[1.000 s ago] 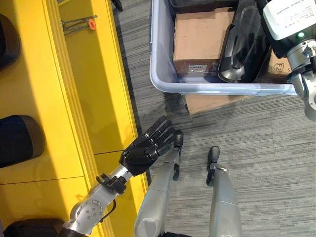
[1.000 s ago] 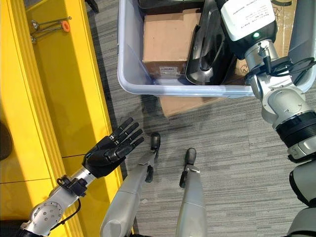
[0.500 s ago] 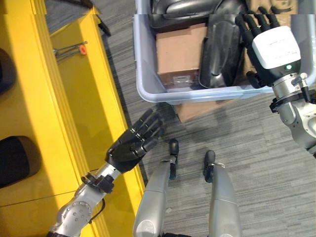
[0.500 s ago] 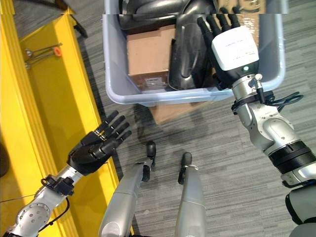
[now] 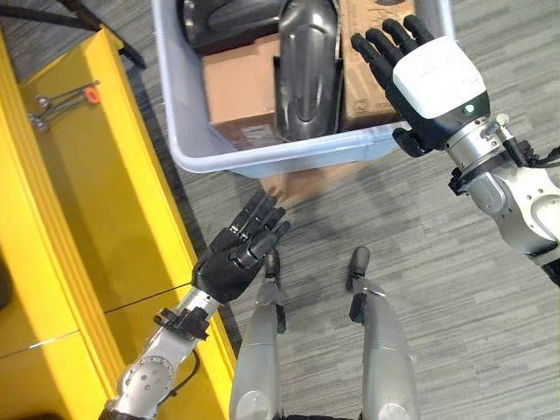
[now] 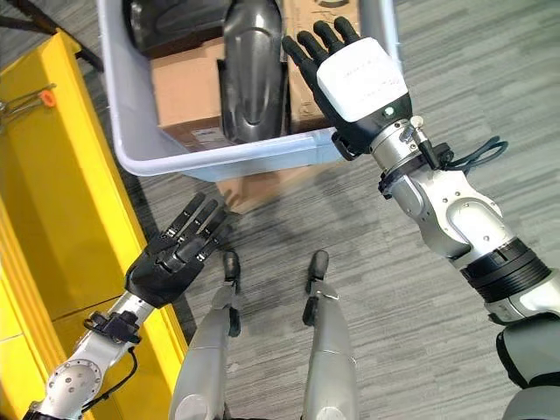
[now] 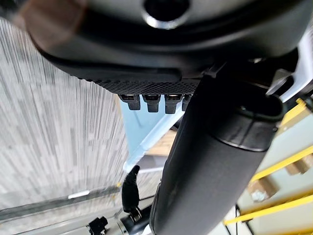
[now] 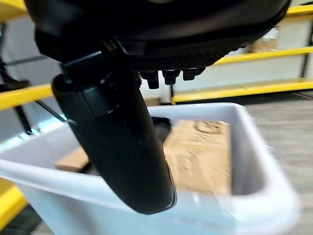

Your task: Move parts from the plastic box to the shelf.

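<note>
Parts sit in the plastic box (image 5: 188,149), just under your right hand (image 5: 429,83): a long black part (image 5: 306,70) stands between two cardboard boxes (image 5: 236,92). That hand is spread flat over the box's near rim and holds nothing, likely so it can reach down. Your left hand (image 5: 234,260) is open and empty too, beside the yellow shelf (image 5: 96,219), probably waiting to help.
</note>
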You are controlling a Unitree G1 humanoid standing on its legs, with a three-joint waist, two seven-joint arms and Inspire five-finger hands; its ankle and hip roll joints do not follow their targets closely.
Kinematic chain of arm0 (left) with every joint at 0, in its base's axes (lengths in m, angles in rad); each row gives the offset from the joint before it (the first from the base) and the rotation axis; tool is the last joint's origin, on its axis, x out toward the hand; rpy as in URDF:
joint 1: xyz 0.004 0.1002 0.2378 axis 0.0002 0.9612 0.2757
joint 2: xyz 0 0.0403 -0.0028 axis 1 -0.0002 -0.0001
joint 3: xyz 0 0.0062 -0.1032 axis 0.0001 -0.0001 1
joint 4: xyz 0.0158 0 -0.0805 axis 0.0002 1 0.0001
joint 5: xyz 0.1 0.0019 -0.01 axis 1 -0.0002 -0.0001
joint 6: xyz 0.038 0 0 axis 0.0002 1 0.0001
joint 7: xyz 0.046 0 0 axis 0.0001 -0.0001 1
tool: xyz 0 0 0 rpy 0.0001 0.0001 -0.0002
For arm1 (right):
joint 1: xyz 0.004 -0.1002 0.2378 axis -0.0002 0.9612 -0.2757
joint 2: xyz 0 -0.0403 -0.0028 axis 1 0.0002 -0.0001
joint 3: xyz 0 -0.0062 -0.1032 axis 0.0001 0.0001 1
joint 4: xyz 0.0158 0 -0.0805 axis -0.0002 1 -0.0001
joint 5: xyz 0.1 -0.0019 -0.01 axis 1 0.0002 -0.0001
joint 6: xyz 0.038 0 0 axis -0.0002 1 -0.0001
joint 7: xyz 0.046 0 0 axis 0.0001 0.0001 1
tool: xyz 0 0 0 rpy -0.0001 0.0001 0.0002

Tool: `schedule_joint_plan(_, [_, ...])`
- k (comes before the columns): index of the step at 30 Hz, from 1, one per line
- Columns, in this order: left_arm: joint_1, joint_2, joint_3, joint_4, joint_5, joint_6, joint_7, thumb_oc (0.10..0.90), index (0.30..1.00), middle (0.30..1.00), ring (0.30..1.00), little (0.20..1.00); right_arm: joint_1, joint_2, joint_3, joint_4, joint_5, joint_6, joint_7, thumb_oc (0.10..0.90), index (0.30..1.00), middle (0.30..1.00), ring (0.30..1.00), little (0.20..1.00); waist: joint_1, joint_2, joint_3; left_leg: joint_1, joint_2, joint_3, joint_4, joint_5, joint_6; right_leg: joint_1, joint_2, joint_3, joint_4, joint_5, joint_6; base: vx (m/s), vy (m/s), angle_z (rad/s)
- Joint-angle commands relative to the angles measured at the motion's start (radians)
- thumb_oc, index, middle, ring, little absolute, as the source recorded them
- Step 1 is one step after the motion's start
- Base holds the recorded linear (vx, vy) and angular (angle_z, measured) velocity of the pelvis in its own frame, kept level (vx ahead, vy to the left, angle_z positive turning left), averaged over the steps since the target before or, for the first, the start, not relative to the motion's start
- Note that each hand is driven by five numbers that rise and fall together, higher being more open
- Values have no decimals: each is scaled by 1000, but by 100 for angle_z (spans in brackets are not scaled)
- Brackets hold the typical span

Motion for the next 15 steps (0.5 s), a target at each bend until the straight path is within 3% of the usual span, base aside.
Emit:
schedule_joint_plan(1, [16, 5, 28, -114, -15, -22, -54, 900, 1000, 1000, 1000, 1000, -106, -24, -59, -62, -45, -36, -24, 900, 1000, 1000, 1000, 1000, 38, -3, -12, 47, 78, -49, -10, -7, -20, 77, -58, 86, -20, -64, 91, 79, 44, -11])
schedule_joint_plan(7, [-8, -4, 13, -84, -8, -25, -46, 900, 1000, 1000, 1000, 1000, -105, -36, -56, -63, -75, -64, -29, 900, 1000, 1000, 1000, 1000, 29, -11, -12, 36, 74, -60, -12, -6, -22, 61, -50, 108, -12, -67, 90, 49, 27, 5])
schedule_joint_plan(15, [-22, -7, -9, -77, -15, -41, -38, 900, 1000, 1000, 1000, 1000, -166, -28, -42, -72, -99, -109, -113, 900, 1000, 1000, 1000, 1000, 40, -11, -12, 20, 55, -70, -2, -10, -23, 63, -58, 107, -50, -41, 95, 64, 68, 10])
